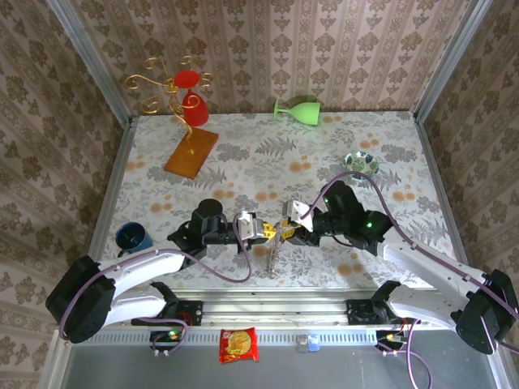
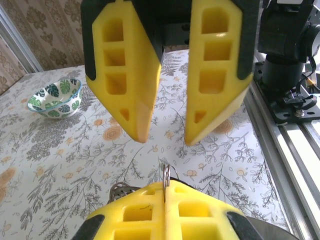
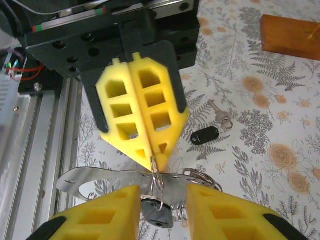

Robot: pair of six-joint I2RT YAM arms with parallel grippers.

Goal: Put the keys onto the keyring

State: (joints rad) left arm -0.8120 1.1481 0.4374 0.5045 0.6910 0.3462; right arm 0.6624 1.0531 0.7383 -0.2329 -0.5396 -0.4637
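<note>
Right wrist view: left gripper (image 3: 152, 161) pinches keyring (image 3: 156, 176) tight. Right gripper (image 3: 163, 190) faces it, jaws parted, key (image 3: 159, 216) dangling between. Second key (image 3: 205, 135) lies on table (image 3: 260, 165) beyond left gripper. Threading apparently underway; next move calls for right gripper taking keyring.

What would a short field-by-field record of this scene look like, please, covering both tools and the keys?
left tool: shut, pinching a thin ring of the keyring
right tool: open, fingers either side of the hanging key
hanging key: black head, below the pinched ring
loose key: lying on the table, apart from both tools
bowl: green-patterned, upright on the table
</note>
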